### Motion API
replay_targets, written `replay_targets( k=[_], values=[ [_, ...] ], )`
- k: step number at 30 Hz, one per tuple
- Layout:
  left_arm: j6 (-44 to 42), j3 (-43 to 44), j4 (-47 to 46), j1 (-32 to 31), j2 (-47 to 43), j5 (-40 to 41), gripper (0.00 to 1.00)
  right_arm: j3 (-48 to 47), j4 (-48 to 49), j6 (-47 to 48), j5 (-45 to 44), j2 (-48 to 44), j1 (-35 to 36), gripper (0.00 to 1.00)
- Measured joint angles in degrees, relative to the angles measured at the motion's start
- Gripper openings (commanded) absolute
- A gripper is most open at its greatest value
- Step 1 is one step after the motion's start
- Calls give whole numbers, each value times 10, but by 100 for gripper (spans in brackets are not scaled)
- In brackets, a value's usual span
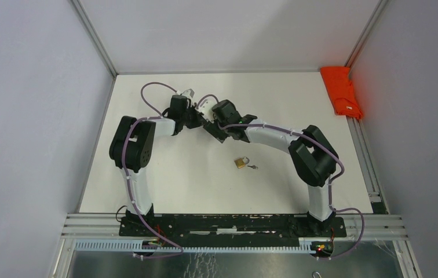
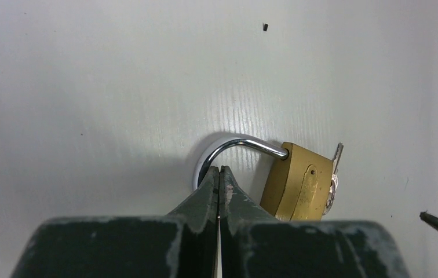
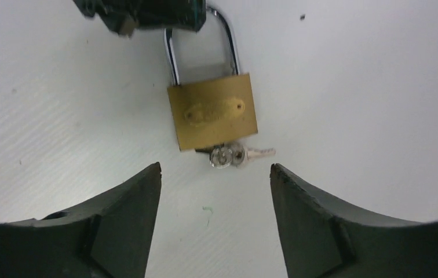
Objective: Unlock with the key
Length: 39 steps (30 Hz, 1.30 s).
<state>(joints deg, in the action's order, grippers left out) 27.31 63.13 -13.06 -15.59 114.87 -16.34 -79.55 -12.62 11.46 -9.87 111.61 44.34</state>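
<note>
Padlock [image 3: 212, 117] with key [image 3: 228, 156] lies just ahead of the wide-spread right tool [image 3: 215, 167].

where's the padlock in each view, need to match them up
top external: padlock hidden under the grippers, just left of and above centre
left wrist: right of centre, its shackle at the tips of the shut left hand
right wrist: upper centre, beyond the open right hand
shared landmark in the wrist views: the key in its bottom end
</note>
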Motion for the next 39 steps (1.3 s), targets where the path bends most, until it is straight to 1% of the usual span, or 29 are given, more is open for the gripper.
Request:
replay_targets(
  k=[3, 9, 12, 17, 23, 30, 36, 39],
  values=[
    [0, 0, 1, 5, 0, -6, 2, -41, -4, 23, -22, 30, 10, 81],
    [0, 1, 1, 7, 1, -12, 2, -129, -35, 38, -42, 113, 6, 84],
    [0, 1, 3, 9, 1, -19, 2, -154, -53, 39, -33, 144, 4, 86],
    [0, 1, 5, 15, 1, -25, 2, -183, -70, 38, -15, 168, 3, 86],
    [0, 1, 6, 19, 2, -33, 2, -206, -92, 38, 2, 181, -3, 79],
    [0, 1, 6, 20, 2, -34, 2, -205, -102, 28, 56, 181, -24, 64],
    [0, 4, 4, 20, 6, -40, 2, -212, -113, 29, 92, 183, -36, 55],
    [0, 7, 2, 21, 9, -45, 2, -211, -108, 29, 101, 182, -37, 53]
  ],
)
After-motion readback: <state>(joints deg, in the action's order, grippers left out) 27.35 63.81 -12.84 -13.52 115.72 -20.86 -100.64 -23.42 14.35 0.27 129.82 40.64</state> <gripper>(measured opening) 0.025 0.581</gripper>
